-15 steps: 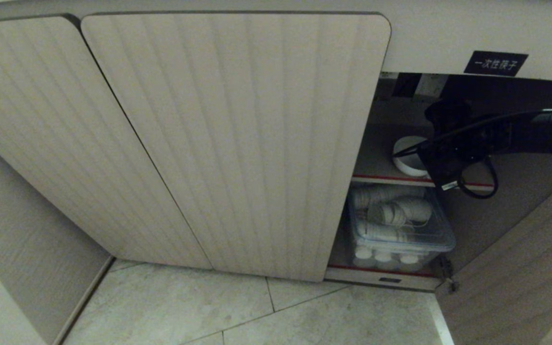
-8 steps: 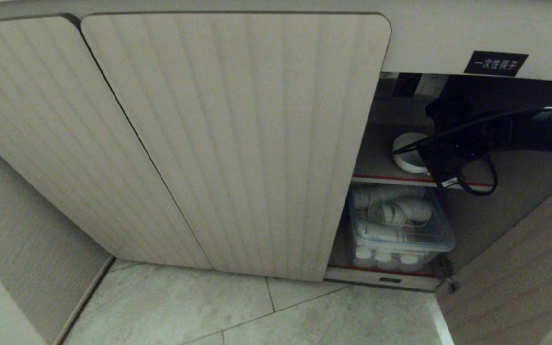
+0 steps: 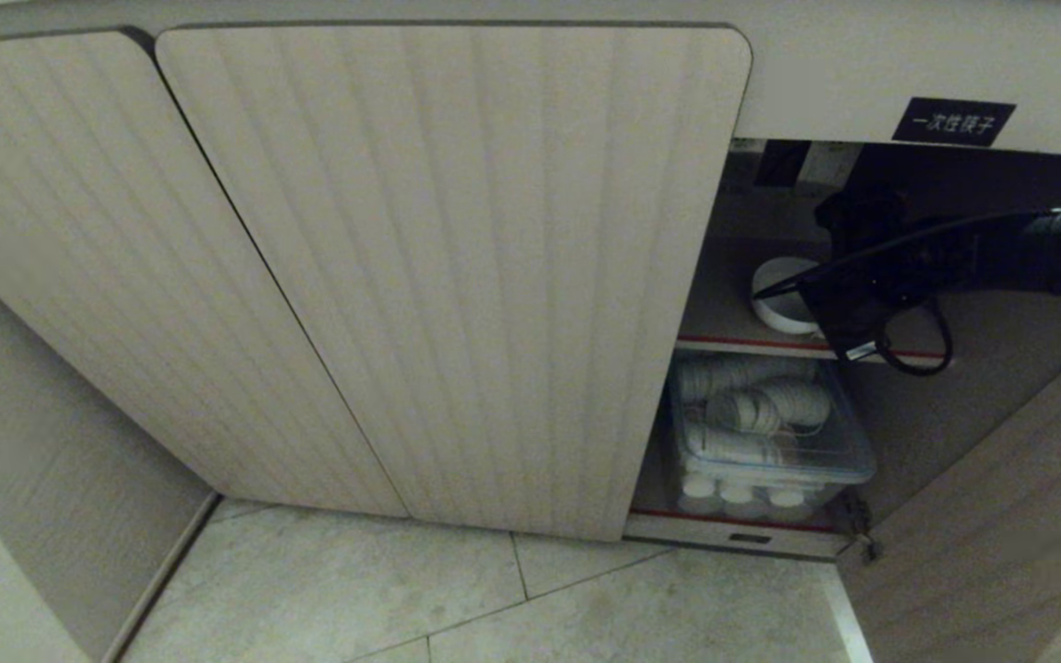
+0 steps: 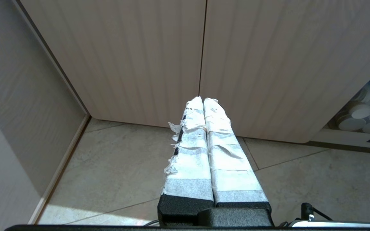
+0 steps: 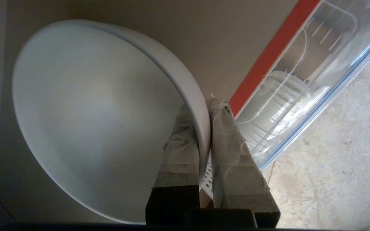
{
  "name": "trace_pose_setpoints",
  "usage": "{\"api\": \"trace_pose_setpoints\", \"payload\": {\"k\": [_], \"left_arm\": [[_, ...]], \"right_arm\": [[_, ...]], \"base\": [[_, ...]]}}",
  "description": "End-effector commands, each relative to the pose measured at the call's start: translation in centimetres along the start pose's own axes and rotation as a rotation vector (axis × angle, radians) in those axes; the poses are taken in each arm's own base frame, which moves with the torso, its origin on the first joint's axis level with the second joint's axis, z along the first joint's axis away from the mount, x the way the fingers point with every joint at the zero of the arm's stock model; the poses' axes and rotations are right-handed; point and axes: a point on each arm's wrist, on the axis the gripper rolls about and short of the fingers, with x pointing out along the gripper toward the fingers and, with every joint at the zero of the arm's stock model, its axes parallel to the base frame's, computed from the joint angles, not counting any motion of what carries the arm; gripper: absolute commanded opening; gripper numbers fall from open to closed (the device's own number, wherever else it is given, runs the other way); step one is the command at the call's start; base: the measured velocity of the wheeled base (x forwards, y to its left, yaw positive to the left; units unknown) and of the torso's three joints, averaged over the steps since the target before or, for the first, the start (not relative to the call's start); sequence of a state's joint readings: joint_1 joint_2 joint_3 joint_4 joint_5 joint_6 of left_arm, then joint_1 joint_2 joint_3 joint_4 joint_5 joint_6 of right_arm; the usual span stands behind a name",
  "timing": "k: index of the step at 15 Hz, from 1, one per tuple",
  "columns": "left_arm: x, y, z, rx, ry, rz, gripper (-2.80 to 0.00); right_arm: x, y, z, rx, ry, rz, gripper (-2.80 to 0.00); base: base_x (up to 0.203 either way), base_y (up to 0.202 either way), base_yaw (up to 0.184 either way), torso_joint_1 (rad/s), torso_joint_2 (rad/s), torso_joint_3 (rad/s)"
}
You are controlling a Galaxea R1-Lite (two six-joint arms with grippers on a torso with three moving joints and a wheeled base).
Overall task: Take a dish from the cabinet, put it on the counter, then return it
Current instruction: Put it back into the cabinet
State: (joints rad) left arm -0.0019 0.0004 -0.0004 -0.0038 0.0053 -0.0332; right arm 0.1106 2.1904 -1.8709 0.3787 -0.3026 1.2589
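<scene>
1. The right gripper (image 5: 204, 109) is inside the open cabinet (image 3: 457, 276), reaching in from the right at upper-shelf level.
2. Its taped fingers (image 5: 180, 141) are clamped on the rim of the dish (image 5: 92, 109), one finger inside the wall and one outside, so the white bowl is firmly pinched.
3. From the head view, the dish (image 3: 781, 293) sits over the upper shelf (image 3: 724, 322), just behind that shelf's red front edge; whether its foot touches the board cannot be told.
4. Below it, on the lower shelf, a clear plastic box (image 3: 770, 442) holds stacks of small white cups (image 3: 752, 410), well under the bowl.
5. The black label (image 3: 952, 122) with white characters hangs on the panel above the opening.
6. The two ribbed doors on the left are closed, meeting at a thin seam.
7. The left gripper (image 4: 203, 100) is parked low over the tiled floor (image 4: 124, 166), pointing at those closed doors, its taped fingers pressed together with nothing between them.
</scene>
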Motion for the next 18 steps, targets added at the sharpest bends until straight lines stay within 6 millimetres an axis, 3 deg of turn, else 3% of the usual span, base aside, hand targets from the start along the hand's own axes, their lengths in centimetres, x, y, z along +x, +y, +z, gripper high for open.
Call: {"api": "trace_pose_setpoints", "payload": {"k": [1, 18], "left_arm": [[0.0, 0.0, 0.0, -0.001, -0.001, 0.001, -2.8], [-0.01, 0.0, 0.03, -0.001, -0.002, 0.001, -2.8]], "right_arm": [[0.18, -0.03, -0.07, -0.01, 0.004, -0.003, -2.8], [0.34, 0.43, 0.39, -0.106, 0.115, 0.06, -2.8]], "base": [[0.0, 0.0, 0.0, 0.0, 0.0, 0.0], [0.0, 0.0, 0.0, 0.0, 0.0, 0.0]]}}
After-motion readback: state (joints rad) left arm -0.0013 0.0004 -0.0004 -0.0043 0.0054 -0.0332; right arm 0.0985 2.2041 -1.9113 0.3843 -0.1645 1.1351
